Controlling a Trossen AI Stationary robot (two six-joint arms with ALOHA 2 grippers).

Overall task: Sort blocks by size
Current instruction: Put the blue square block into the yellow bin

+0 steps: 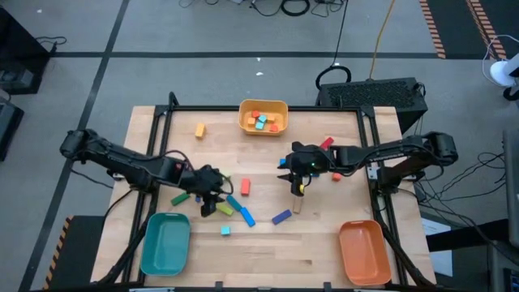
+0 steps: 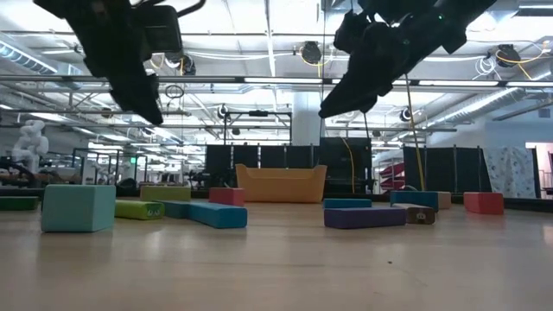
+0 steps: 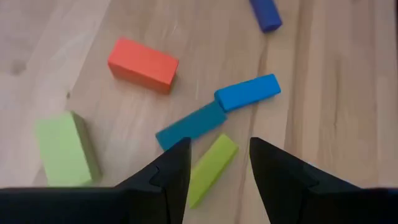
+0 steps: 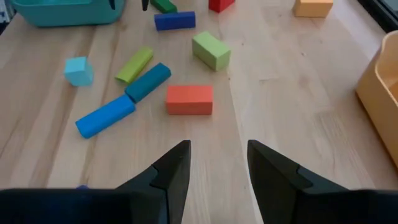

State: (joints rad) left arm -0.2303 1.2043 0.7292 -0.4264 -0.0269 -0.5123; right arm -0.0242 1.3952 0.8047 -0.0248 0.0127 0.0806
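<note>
Hovering left end effector (image 3: 214, 177), spread, lime bar (image 3: 211, 169) directly beneath

Left hand (image 1: 212, 197): covers the blocks under it in the high view.
Purple bar (image 3: 265, 14): far end cut by the frame edge ahead of the left hand.
Yellow tray (image 4: 379, 78): mostly out of frame beside the right hand (image 4: 217, 163).
Cubes in yellow tray (image 1: 263, 120): about six.

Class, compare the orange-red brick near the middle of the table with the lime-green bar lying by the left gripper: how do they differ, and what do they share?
The orange-red brick is short and thick; the lime-green bar is long and thin. The brick lies apart from other blocks; the bar's end lies close to a teal bar. The bar sits just ahead of the open left gripper; the brick lies farther off. Both are painted pieces lying flat on the table.
</note>
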